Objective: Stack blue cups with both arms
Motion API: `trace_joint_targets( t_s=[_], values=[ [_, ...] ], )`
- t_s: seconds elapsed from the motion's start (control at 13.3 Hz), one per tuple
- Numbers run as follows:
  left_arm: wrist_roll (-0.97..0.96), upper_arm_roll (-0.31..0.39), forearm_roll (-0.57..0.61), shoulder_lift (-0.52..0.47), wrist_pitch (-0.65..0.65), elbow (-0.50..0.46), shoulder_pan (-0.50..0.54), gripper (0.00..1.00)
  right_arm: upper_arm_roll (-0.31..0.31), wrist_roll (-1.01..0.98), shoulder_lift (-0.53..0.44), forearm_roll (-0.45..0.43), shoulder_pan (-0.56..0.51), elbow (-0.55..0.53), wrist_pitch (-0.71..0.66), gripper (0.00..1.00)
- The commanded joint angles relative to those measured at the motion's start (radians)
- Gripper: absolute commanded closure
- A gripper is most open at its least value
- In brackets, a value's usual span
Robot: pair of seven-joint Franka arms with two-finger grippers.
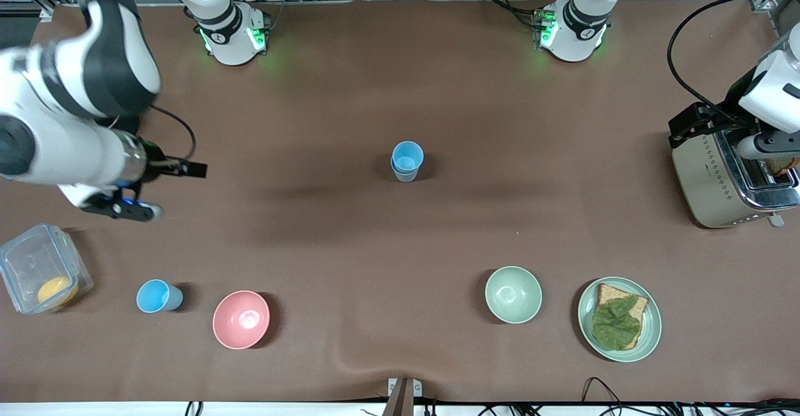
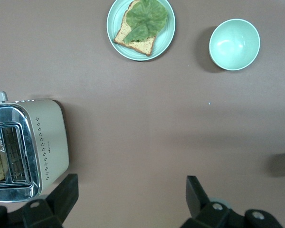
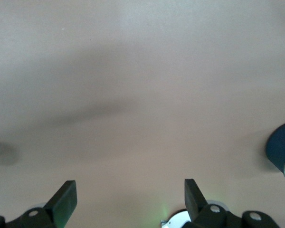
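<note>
While both arms hang above the table (image 1: 350, 91), the front view shows two blue cups nested as a stack (image 1: 407, 160) upright near the table's middle. A third blue cup (image 1: 157, 296) stands alone toward the right arm's end, nearer the front camera, between a clear lidded container (image 1: 39, 267) and the pink bowl (image 1: 241, 319). The pale green bowl (image 1: 513, 294) and a plate with bread and lettuce (image 1: 619, 319) sit toward the left arm's end. The right gripper (image 1: 134, 210) hangs over bare table above the container's area. The left arm hangs over the toaster (image 1: 728, 175).

Left wrist view: the left gripper (image 2: 128, 199) has its fingers (image 2: 64, 192) spread wide, holding nothing, over bare table beside the toaster (image 2: 28, 147); the plate (image 2: 166, 40) and green bowl (image 2: 234, 44) are well apart from it.

Right wrist view: the right gripper (image 3: 128, 199) is spread wide and empty over bare table (image 3: 142, 95); its fingers (image 3: 64, 199) touch nothing.
</note>
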Motion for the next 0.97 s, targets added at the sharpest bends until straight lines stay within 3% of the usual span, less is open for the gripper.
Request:
trace_joint_targets(
  t_s=[0.0, 0.38, 0.9],
  values=[
    [0.020, 0.004, -0.021, -0.009, -0.016, 0.013, 0.000, 0.00, 0.022, -0.129, -0.105, -0.015, -0.076, -0.037, -0.018, 0.00],
    [0.017, 0.006, -0.026, 0.003, -0.018, 0.047, 0.000, 0.00, 0.022, -0.288, -0.231, -0.046, -0.204, -0.043, 0.030, 0.00],
    [0.005, 0.009, -0.047, 0.020, -0.074, 0.090, 0.002, 0.00, 0.022, -0.289, -0.248, -0.096, -0.221, -0.037, 0.048, 0.00]
  ],
)
